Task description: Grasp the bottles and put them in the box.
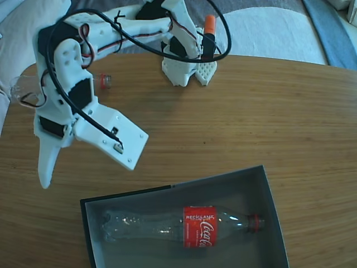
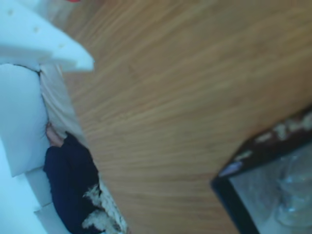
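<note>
One clear bottle (image 1: 184,226) with a red label lies on its side inside the box (image 1: 89,223), its cap end pointing right. The box's black corner (image 2: 234,187) and that bottle's clear base (image 2: 295,195) show at the lower right of the wrist view. A second clear bottle (image 1: 19,85) lies on the table at the far left, mostly hidden behind the arm, with its red-ringed neck (image 1: 105,81) showing. My white gripper (image 1: 46,176) hangs over the table left of the box, its tip pointing down. I see only one finger (image 2: 58,46), and nothing is in the gripper.
The arm's base (image 1: 187,70) stands at the table's far edge with an orange part (image 1: 209,25) above it. The wooden table (image 1: 268,123) is bare wood on the right. White cushions (image 2: 19,117) and dark blue cloth (image 2: 68,185) lie beyond the table's edge.
</note>
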`<move>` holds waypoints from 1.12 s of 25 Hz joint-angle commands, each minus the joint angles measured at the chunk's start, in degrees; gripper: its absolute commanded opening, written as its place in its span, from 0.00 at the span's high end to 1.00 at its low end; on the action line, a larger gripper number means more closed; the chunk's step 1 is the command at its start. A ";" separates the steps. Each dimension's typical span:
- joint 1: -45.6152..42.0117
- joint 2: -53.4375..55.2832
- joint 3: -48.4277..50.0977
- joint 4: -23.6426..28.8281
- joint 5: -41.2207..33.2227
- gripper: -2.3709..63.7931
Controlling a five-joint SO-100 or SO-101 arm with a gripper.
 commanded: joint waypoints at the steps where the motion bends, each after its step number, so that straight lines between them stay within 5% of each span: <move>1: 2.02 6.06 1.05 3.87 -3.08 0.04; 20: 13.27 21.53 28.48 3.96 -22.68 0.04; 28: 18.46 21.53 30.76 3.96 -25.14 0.03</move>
